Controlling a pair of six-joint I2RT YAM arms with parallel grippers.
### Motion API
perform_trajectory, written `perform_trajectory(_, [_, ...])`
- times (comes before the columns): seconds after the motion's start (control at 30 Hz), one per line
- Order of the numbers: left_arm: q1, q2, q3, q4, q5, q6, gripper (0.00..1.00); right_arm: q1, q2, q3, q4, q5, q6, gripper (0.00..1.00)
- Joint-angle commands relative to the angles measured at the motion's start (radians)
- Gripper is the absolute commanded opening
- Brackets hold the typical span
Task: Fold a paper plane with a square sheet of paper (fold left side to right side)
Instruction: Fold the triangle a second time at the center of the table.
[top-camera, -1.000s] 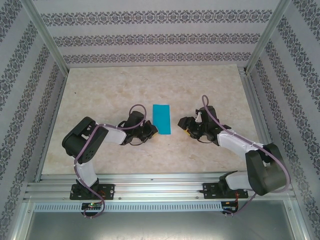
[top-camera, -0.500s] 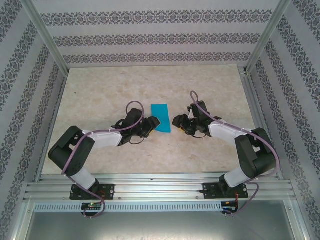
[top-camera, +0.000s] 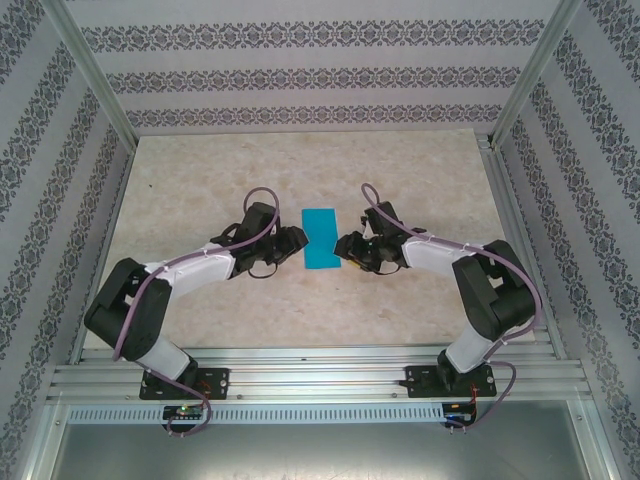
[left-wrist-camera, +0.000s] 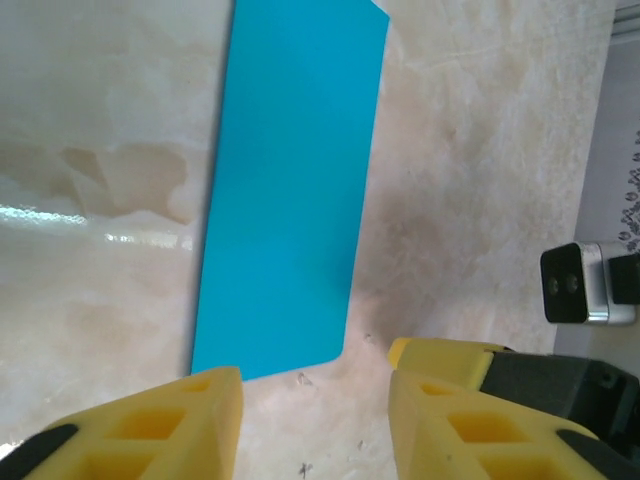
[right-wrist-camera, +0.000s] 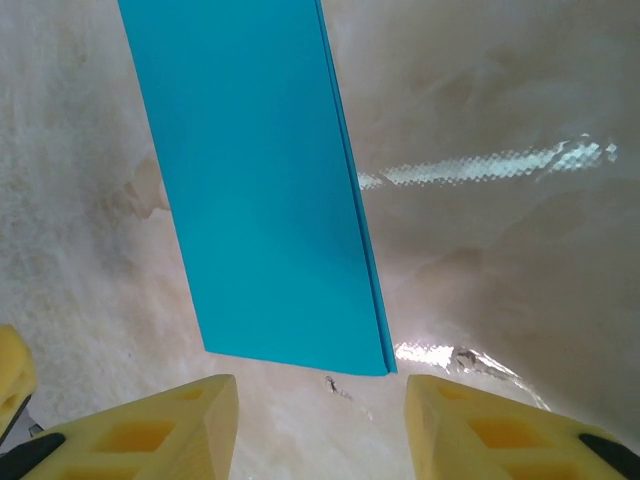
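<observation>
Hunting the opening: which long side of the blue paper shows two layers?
The right side of the folded cyan paper sheet, right wrist view; its left looks single.

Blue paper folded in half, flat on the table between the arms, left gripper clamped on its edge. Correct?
No. The left gripper is open, not clamped: the left wrist view shows the paper lying flat ahead of its spread jaws. The rest holds.
</observation>
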Motion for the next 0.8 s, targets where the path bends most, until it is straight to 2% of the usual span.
perform_trajectory(0.0, [0.007,0.068,0.040,0.007,0.059,0.067,0.38,0.012,0.040,0.049,-0.010,-0.002,-0.024,0.47])
perform_trajectory(0.17, [0.009,0.158,0.049,0.074,0.098,0.047,0.27,0.019,0.074,0.097,-0.056,0.026,-0.057,0.46])
perform_trajectory(0.47, [0.009,0.211,0.036,0.147,0.137,0.033,0.19,0.030,0.101,0.128,-0.089,0.051,-0.077,0.46])
perform_trajectory(0.77, [0.007,0.230,0.051,0.102,0.125,0.052,0.14,0.032,0.115,0.142,-0.106,0.058,-0.088,0.47])
